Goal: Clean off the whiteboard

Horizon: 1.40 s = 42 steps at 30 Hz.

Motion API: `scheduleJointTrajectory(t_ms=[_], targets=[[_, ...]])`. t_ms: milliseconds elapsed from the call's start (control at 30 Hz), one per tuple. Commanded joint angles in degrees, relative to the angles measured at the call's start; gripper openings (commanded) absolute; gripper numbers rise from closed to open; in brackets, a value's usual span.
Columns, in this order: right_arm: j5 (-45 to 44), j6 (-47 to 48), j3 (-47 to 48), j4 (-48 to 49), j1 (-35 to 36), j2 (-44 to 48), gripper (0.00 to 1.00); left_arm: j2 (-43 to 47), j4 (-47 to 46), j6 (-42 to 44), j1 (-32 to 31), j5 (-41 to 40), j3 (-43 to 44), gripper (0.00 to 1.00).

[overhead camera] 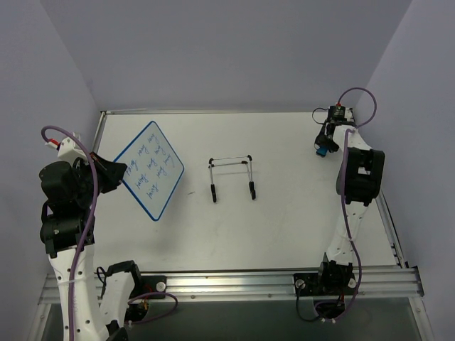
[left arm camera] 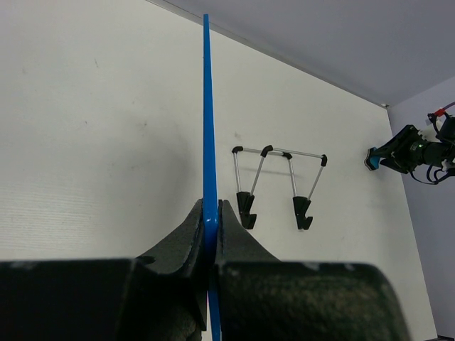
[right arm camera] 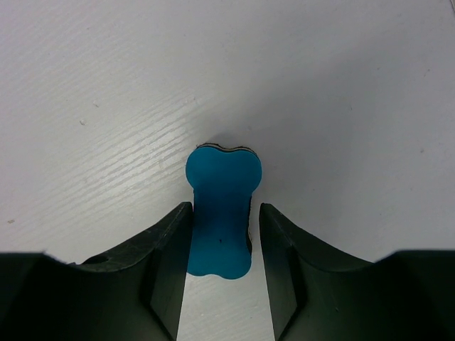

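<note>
Top external view: the left arm holds the whiteboard (overhead camera: 149, 168) over the left side of the table (overhead camera: 284, 227), rows of blue handwriting on its face

The left gripper (overhead camera: 114, 172) is clamped on the board's blue frame, which shows edge-on from the left wrist. The black wire stand (overhead camera: 232, 177) sits mid-table, apart from the board. At far right, the right gripper (right arm camera: 225, 213) straddles the blue eraser (right arm camera: 222, 177), fingers apart, with a thin gap on one side
</note>
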<state>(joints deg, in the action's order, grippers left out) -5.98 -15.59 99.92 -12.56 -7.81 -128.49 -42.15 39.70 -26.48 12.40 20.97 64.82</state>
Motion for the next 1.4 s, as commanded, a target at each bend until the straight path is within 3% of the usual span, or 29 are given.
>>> scheduleJointTrajectory(t_ms=[0, 233, 367, 567, 1367], targets=[[0.09, -0.14, 0.28, -0.72, 0.17, -1.41, 0.38, 1.28, -5.16, -0.33, -0.45, 0.47, 2.33, 0.02], [0.44, 0.04, 0.19, -0.63, 0.43, -1.68, 0.39, 1.37, -5.51, -0.33, -0.54, 0.65, 1.98, 0.02], [0.53, 0.3, 0.54, -0.71, 0.43, -1.86, 0.33, 1.46, -5.43, -0.24, -0.54, 0.74, 1.98, 0.02], [-0.17, 0.74, 1.15, -1.15, 0.61, -1.59, 0.41, 1.46, -5.69, -0.24, -0.71, 1.17, 1.89, 0.02], [-0.61, 1.18, 2.38, -1.33, 0.61, 0.08, 0.41, 1.11, -6.13, 0.11, -1.59, 2.5, 2.16, 0.02]])
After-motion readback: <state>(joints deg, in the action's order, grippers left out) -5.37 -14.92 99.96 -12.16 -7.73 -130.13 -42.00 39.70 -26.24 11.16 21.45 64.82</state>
